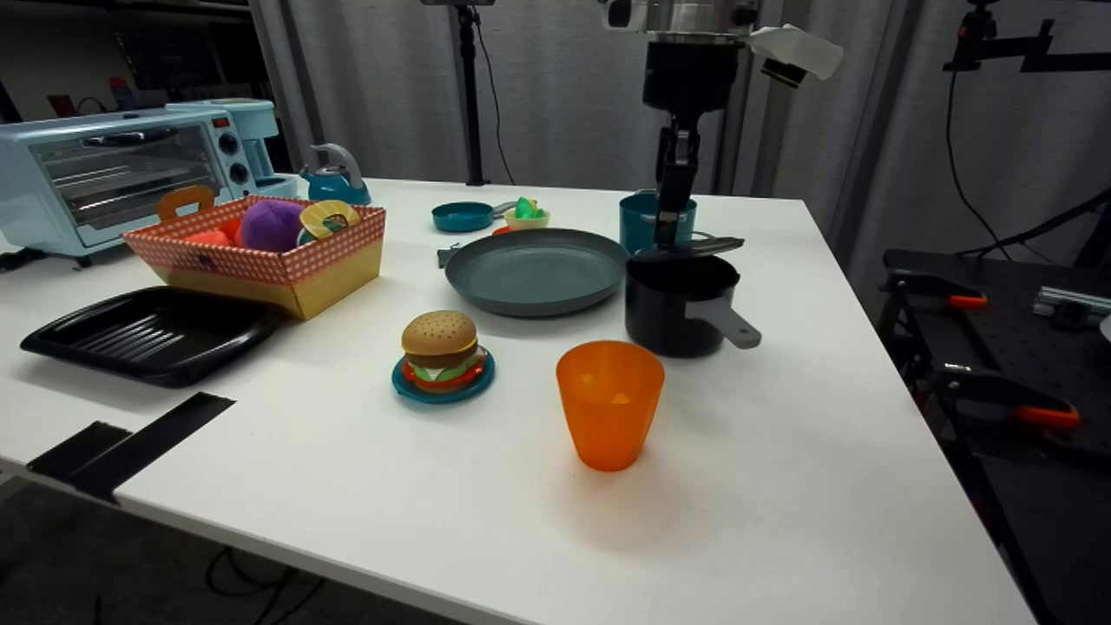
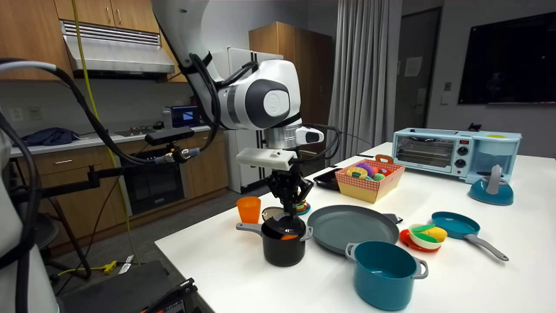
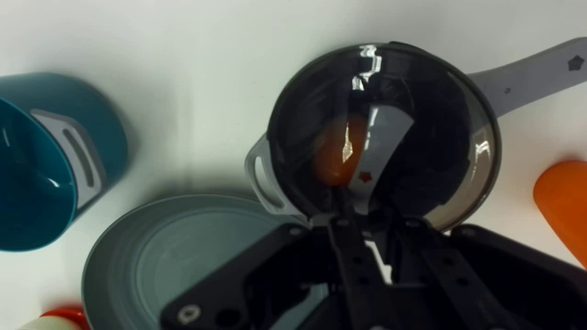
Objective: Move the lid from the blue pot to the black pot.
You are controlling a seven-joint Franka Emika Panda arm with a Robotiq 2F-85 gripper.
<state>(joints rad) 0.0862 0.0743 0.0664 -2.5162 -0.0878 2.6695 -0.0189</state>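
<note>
My gripper [image 1: 667,236] is shut on the top of the lid [image 1: 699,248], just over the black pot [image 1: 681,314]. The lid is round, dark and see-through, and held tilted, with one side higher. Whether its low edge touches the pot's rim I cannot tell. In the wrist view my gripper [image 3: 367,217] hides the grip point, and the lid [image 3: 442,101] covers most of the pot's opening. An orange thing [image 3: 341,153] shows through it. In an exterior view the blue pot [image 2: 384,278] stands uncovered, apart from the black pot [image 2: 284,253].
A large grey plate [image 2: 349,228] lies beside both pots. An orange cup [image 1: 610,404] stands near the black pot's handle. A toy burger [image 1: 440,351] sits on a small plate. A basket [image 1: 260,252], a black tray [image 1: 147,334] and a toy oven [image 2: 434,152] stand farther off.
</note>
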